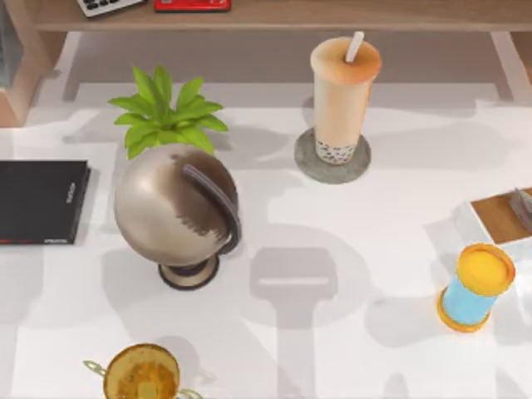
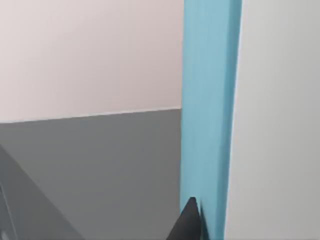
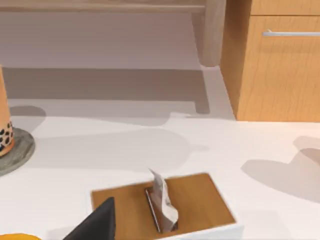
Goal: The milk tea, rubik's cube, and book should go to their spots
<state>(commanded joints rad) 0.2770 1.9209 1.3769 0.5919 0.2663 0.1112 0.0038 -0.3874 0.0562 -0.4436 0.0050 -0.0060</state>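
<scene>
Book (image 2: 207, 100) cover, light blue, stood close against the left wrist camera, with a dark tip of the left gripper (image 2: 192, 222) pressed on its lower edge. I took the jaws to be clamped narrow on the book, held up off the table (image 1: 349, 249) with wall and floor behind it. Only one strip of cover and some white beside it could be seen, so how deep the grip sat was hard to judge.

The step looked to be carrying the book to the black slab (image 1: 41, 199) at the table's left. Doing it well would mean turning the book flat, lining its edges up with the slab, and lowering it straight down before letting go. The globe (image 1: 170, 208) stood just beside the slab and the plant (image 1: 165, 112) near behind it, so coming in from the open front side seemed safest. The slab ran off the picture's left edge, leaving its full length unknown.

On the right, the right gripper (image 3: 97, 225) hung over the tissue box (image 3: 200, 200), seemingly idle; whether it was open or closed I could not tell.

Farther back, the milk tea (image 1: 341, 91) stood upright on its coaster (image 1: 309, 165), that part apparently done
</scene>
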